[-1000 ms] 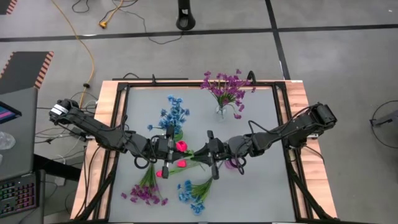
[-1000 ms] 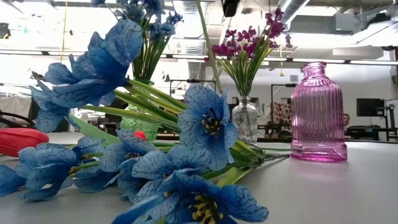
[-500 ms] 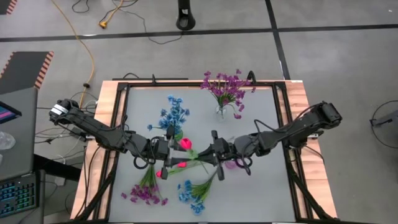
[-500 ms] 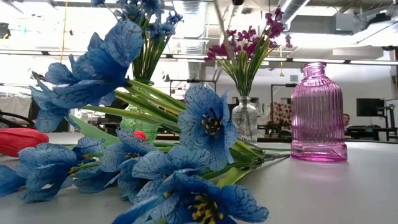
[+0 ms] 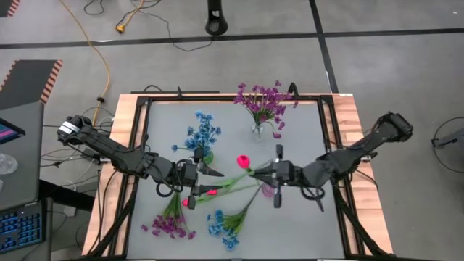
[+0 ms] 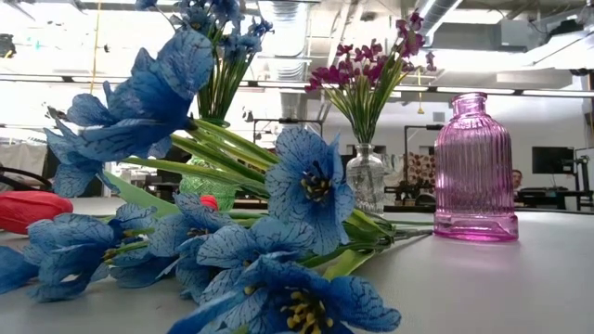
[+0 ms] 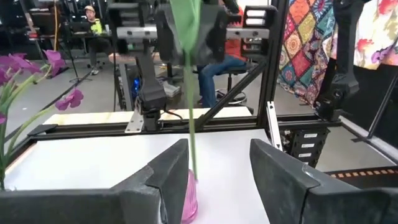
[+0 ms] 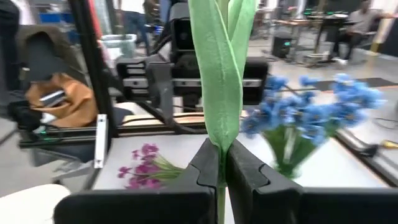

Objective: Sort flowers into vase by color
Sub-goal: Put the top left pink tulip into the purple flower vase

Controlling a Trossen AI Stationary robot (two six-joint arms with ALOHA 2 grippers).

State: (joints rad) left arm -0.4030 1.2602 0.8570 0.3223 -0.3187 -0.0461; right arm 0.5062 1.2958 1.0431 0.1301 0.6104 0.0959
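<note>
While people sit behind the white table (image 5: 304, 123), the right hand (image 8: 221, 163) pinches a tulip stem (image 8: 219, 74).

No text, label or number can be read anywhere.

3 vases (image 5: 257, 129), 2 arms (image 5: 119, 154), 4 flower bunches (image 5: 262, 102), maybe 3 pink tulips (image 5: 243, 159) — loose ones overlap.

Left claw (image 5: 206, 171) gapes mid-table; right claw (image 5: 255, 171), facing it, is pinched closed.
</note>
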